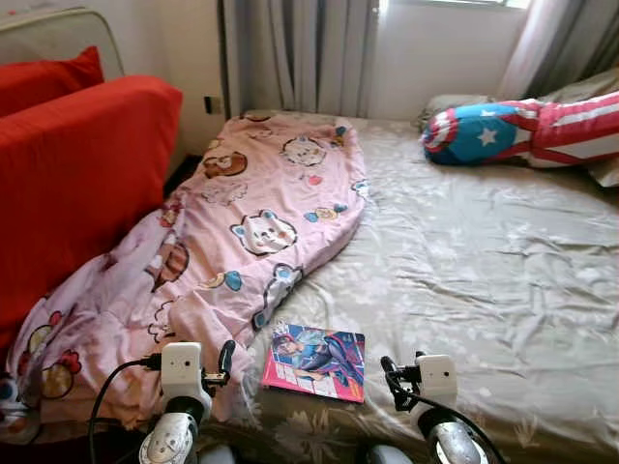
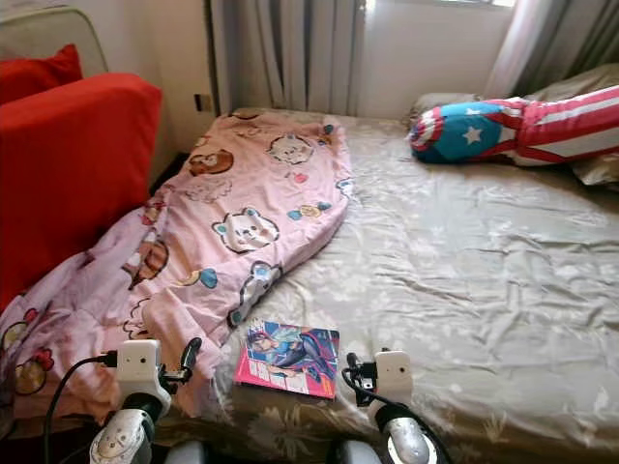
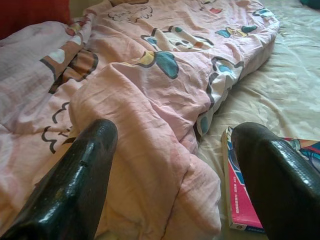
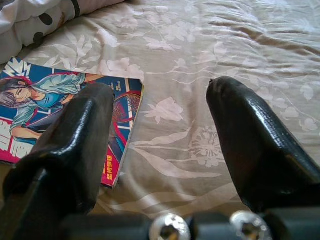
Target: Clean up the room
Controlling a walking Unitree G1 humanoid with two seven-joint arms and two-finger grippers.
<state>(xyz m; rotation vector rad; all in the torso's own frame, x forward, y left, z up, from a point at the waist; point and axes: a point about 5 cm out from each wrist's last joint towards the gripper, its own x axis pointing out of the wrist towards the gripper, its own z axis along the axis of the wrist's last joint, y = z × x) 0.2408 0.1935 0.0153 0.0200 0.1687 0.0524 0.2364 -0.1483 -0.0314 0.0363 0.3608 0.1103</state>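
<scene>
Two grippers, left gripper and right gripper, we see spread, empty, flanking comic book on bed.

Book on bed, right of quilt.

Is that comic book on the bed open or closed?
Closed. The comic book lies flat on the bed sheet, front cover up, its spine edge visible.

The pink quilt covers the bed beneath it and runs past the frame's lower left edge. The striped pillow beside the quilt is cut off at the right edge. The comic book near the quilt is partly hidden behind a left claw finger.
</scene>
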